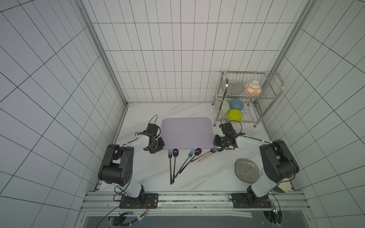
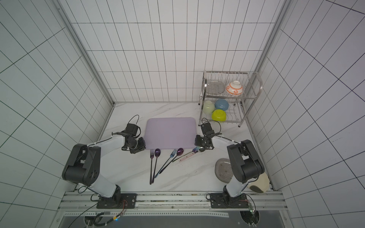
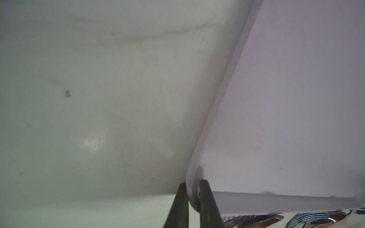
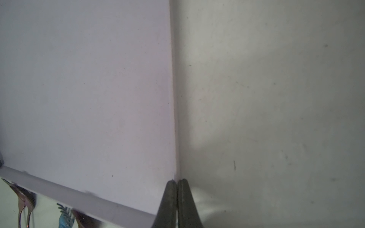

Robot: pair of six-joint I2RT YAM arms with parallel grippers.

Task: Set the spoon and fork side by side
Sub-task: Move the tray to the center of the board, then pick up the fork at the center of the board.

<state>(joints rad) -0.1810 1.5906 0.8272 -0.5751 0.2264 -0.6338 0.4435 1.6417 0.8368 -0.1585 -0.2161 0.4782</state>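
A lilac mat [image 1: 186, 132] lies flat on the marble table. My left gripper [image 3: 192, 181] is shut on its near left corner, which curls between the jaws. My right gripper [image 4: 177, 180] is shut on its near right corner. In front of the mat a dark fork [image 1: 170, 156] and a purple spoon [image 1: 175, 152] lie parallel. A blue fork [image 1: 191, 153] and another purple spoon [image 1: 198, 151] lie slanted beside them. A third fork [image 1: 213, 150] and spoon [image 1: 220, 149], with pale handles, lie just under the right gripper [image 1: 216, 141].
A steel dish rack [image 1: 275, 94] at the back right holds several bowls. A grey plate [image 1: 246, 170] lies near the right arm's base, with a cream bowl [image 1: 283, 187] to the right of it. Tiled walls close in the table on three sides.
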